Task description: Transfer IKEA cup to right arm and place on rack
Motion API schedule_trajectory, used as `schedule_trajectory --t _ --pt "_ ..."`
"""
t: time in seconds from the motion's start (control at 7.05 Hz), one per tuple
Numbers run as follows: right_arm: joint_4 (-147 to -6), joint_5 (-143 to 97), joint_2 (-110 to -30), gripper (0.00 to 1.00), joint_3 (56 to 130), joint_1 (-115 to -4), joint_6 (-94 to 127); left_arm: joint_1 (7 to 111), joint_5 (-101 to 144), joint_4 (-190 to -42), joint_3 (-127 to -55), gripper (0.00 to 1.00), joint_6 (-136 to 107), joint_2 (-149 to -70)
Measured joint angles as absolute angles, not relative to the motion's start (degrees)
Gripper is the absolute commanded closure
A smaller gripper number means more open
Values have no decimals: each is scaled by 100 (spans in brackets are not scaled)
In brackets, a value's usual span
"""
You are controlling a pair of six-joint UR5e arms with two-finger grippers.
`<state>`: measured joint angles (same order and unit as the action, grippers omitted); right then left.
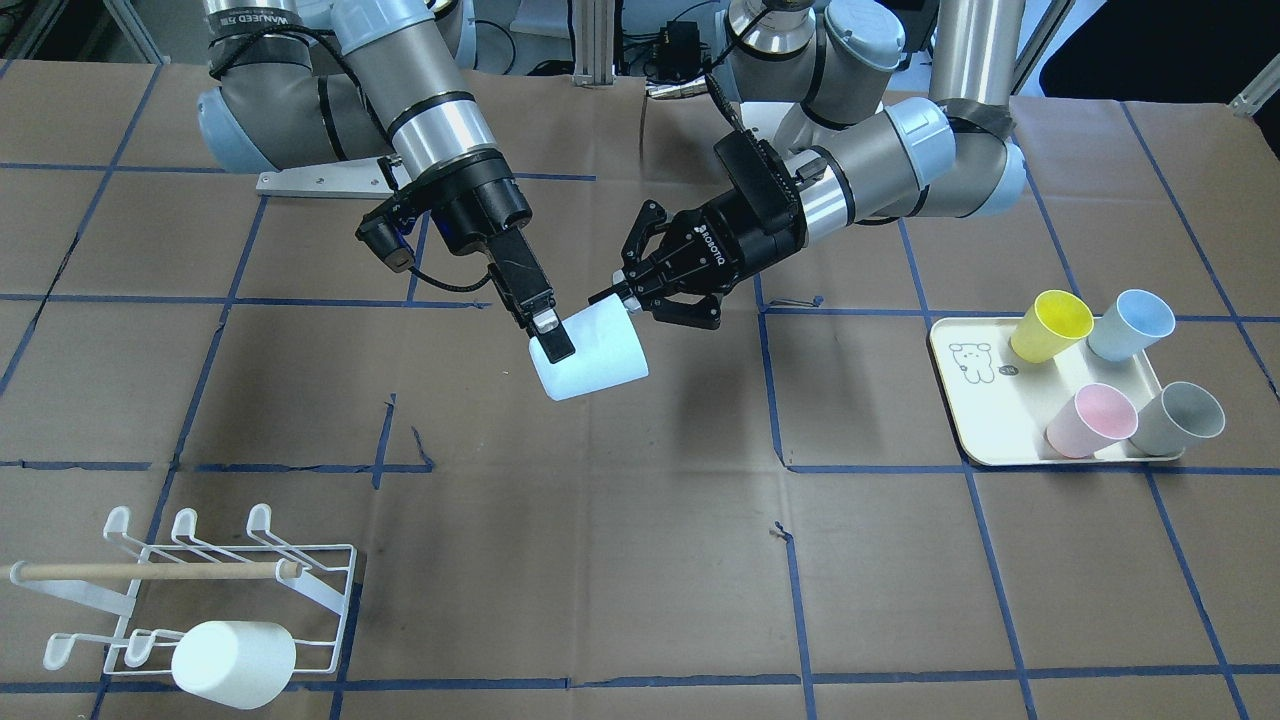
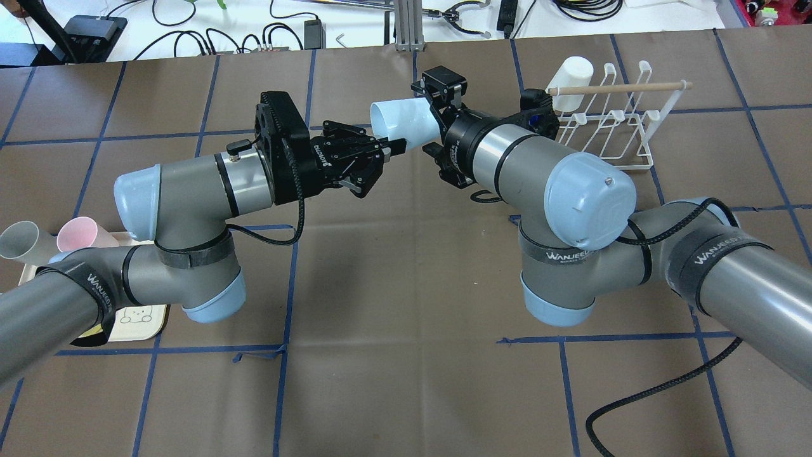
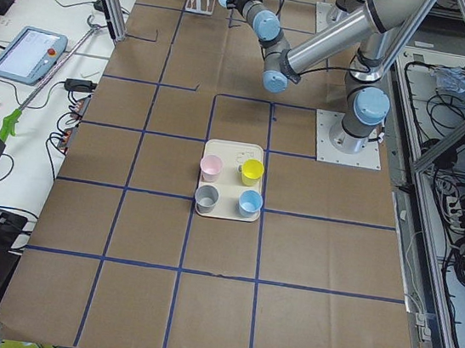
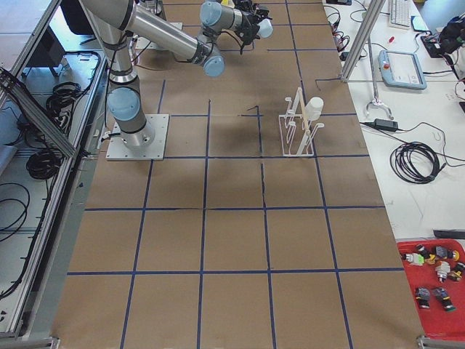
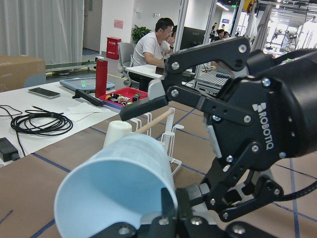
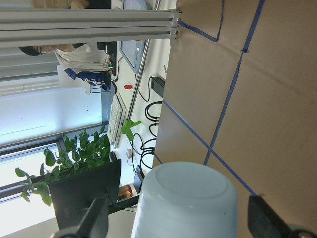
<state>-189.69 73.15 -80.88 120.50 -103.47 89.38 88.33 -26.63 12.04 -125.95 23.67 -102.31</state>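
Observation:
A pale blue cup (image 1: 592, 358) hangs in mid-air between both arms over the table's middle; it also shows in the overhead view (image 2: 398, 122). My left gripper (image 1: 622, 292) is shut on the cup's rim, one finger inside the mouth. My right gripper (image 2: 429, 120) is open and straddles the cup's body near its base. In the right wrist view the cup's bottom (image 6: 184, 198) sits between the fingers (image 6: 96, 218) with small gaps on both sides. The white wire rack (image 1: 300, 585) with its wooden dowel stands on my right side and carries one white cup (image 1: 235, 662).
A cream tray (image 1: 985, 420) on my left side holds yellow (image 1: 1050, 325), blue (image 1: 1130, 325), pink (image 1: 1090, 420) and grey (image 1: 1180, 418) cups. Brown paper with blue tape lines covers the table. Cables and tools lie beyond the far edge.

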Motion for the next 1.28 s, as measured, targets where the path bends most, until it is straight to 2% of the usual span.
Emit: schedule_trajectory --t 0.28,0.57,0.85,0.99,1.13,1.28 --pt "-18967 7321 -7998 1 11995 -10352 8939 8836 -2663 1204 -12595 96 2359 -10224" --pt "-18967 7321 -7977 6 11990 -10353 8937 8835 -2663 1204 -12595 96 2342 -10222" --pt "-18967 7321 -7972 27 11989 -10353 8928 8833 -2663 1204 -12595 96 2303 -10216" --pt "-18967 7321 -7972 42 11988 -10354 8912 8833 -2663 1204 -12595 95 2295 -10214" --pt "-18969 7317 -7972 46 11990 -10352 8889 8833 -2663 1204 -12595 88 2289 -10213" --pt "-18976 7309 -7972 55 11993 -10348 8864 8833 -2664 1208 -12592 76 2288 -10207"
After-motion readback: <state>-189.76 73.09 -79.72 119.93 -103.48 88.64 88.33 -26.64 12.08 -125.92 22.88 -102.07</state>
